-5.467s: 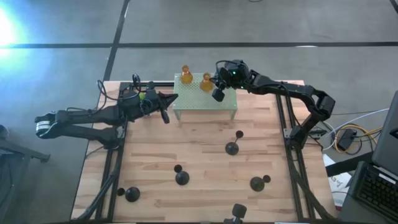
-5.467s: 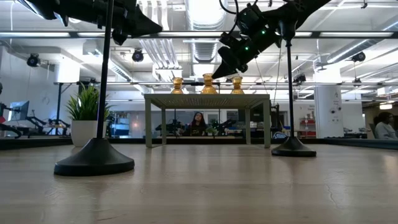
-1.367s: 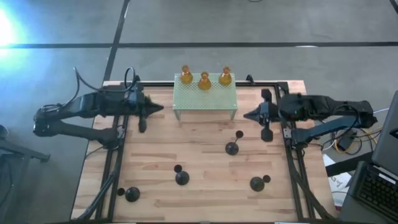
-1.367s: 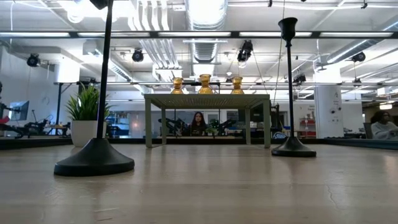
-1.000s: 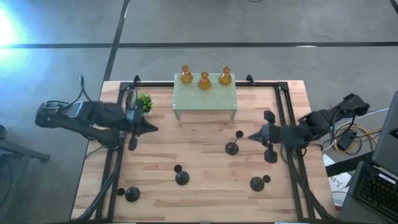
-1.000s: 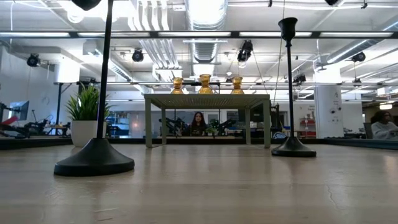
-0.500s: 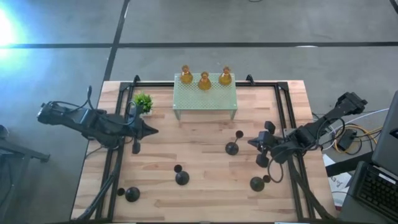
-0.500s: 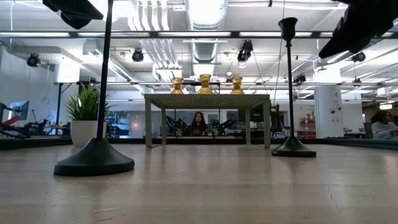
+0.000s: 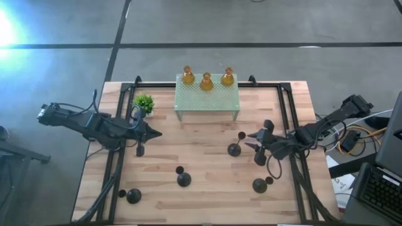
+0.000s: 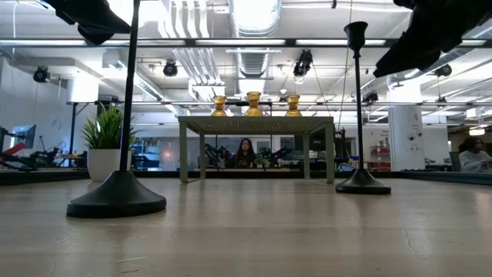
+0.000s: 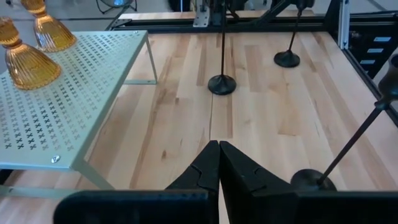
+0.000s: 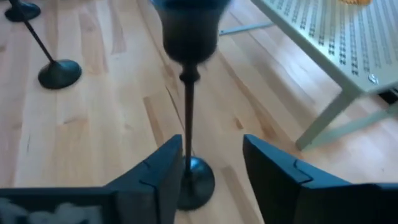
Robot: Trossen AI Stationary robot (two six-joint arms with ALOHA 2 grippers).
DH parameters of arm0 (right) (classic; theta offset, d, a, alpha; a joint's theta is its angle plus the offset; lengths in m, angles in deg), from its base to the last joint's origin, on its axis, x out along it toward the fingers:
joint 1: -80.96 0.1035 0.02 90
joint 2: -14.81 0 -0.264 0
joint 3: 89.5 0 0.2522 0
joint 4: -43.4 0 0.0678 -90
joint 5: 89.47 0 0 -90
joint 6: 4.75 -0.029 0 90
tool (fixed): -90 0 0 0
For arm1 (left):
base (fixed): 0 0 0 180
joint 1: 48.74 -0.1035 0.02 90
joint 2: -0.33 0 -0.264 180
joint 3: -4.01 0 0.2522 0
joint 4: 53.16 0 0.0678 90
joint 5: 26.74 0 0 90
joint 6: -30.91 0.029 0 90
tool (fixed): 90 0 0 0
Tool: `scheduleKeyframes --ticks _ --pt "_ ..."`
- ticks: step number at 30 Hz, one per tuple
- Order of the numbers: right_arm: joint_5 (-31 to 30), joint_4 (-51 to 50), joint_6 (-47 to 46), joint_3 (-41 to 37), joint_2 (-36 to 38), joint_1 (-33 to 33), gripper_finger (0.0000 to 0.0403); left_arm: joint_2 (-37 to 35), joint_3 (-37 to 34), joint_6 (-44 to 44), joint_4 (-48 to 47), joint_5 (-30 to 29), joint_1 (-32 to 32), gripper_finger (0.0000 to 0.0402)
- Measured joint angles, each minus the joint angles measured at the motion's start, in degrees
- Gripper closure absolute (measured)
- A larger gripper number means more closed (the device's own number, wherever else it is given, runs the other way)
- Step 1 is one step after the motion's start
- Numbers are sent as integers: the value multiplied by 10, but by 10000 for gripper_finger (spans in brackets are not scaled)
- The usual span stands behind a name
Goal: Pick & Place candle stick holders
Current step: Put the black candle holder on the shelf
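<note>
Several slim black candle stick holders stand upright on their round bases on the wooden table: one (image 9: 234, 149) right of centre, others (image 9: 183, 180) (image 9: 134, 196) (image 9: 259, 185) nearer the front. Three amber holders (image 9: 206, 81) stand on the mint-green perforated stand (image 9: 207, 100) at the back. My right gripper (image 12: 211, 146) is open, low and level, right of the centre holder (image 12: 188, 118), whose stem stands just ahead of the gap, close to one finger (image 12: 158, 171). My left gripper (image 11: 219, 152) is shut and holds nothing, hovering at the table's left (image 9: 154, 133).
A small green potted plant (image 9: 145, 102) stands at the back left beside the stand. Black frame rails (image 9: 286, 125) run along the table's left and right sides. Bare wood (image 9: 195, 144) lies between the stand and the black holders. A person (image 10: 246, 150) sits far off in the room.
My right gripper has swung away from the stand at the back toward the centre black holder, come lower and opened. My left gripper has stayed shut near the left side. No holder has moved.
</note>
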Motion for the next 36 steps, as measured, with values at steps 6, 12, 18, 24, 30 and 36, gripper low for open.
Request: scheduleKeyframes --ticks 6,12,18,24,30,36 --pt "2 45 51 0 -15 -12 203 0 0 0 0 0 0 395" --pt "6 68 71 0 -25 -27 202 0 0 0 0 0 0 391" --pt "21 82 74 0 -46 -48 211 1 0 0 0 0 0 394" --pt "35 123 118 0 -82 -70 225 1 0 1 0 0 0 392" --pt "41 122 135 7 -93 -89 322 1 0 0 0 0 0 393" --pt "66 54 173 92 -74 -103 389 1 0 0 1 0 0 393"
